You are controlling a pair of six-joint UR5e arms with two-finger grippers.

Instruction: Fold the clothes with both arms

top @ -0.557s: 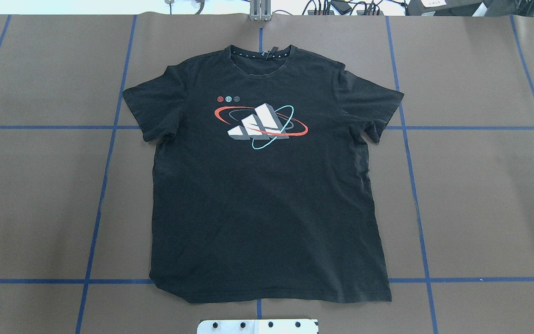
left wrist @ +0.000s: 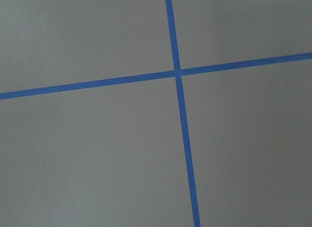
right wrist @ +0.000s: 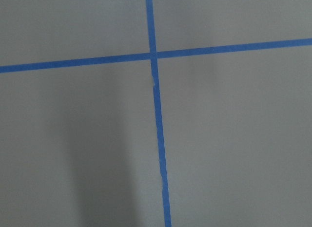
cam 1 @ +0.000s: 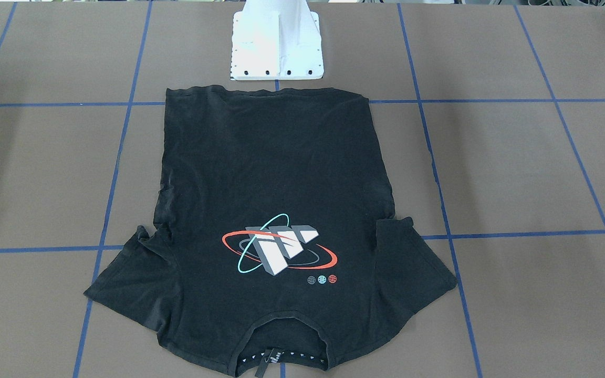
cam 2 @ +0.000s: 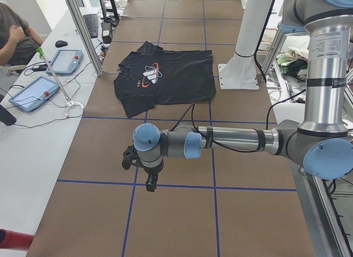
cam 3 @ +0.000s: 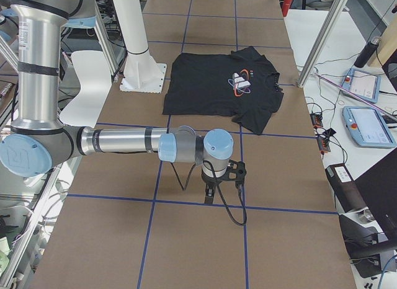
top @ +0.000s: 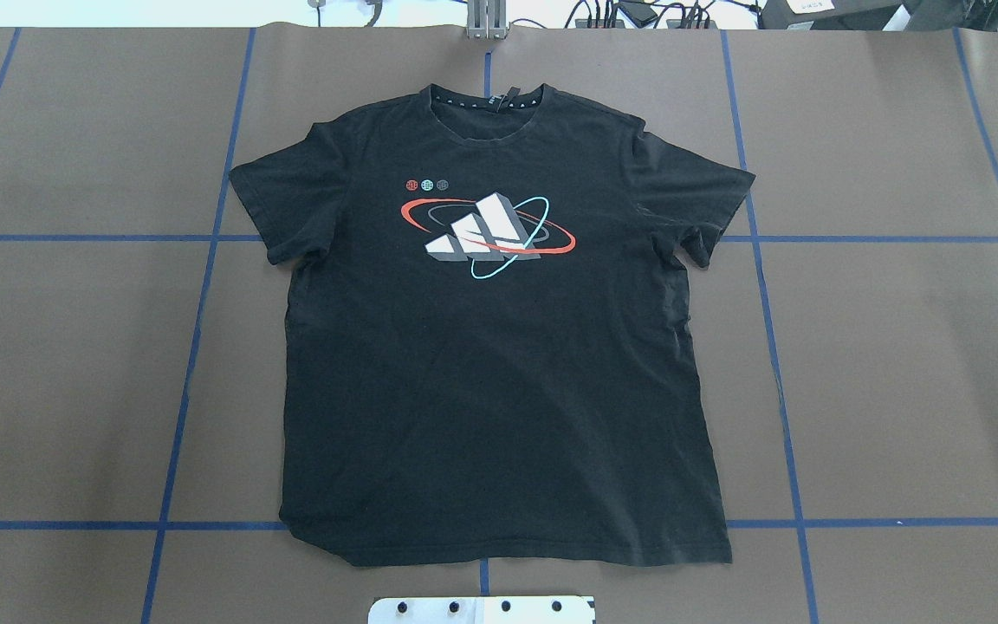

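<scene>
My jaws on the left arm (cam 2: 237, 140) and right arm (cam 3: 118, 142) show only from the sides, too small to judge. The front view's edge clips the collar of the shirt (cam 1: 276, 184).

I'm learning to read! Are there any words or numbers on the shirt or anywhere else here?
None can be read.
On the T-shirt, the chest graphic: bars and rings, no letters.
The round icons beside it: too small to read.
The neck label: too small to read.
The tablets by the table: screens too blurred.
</scene>
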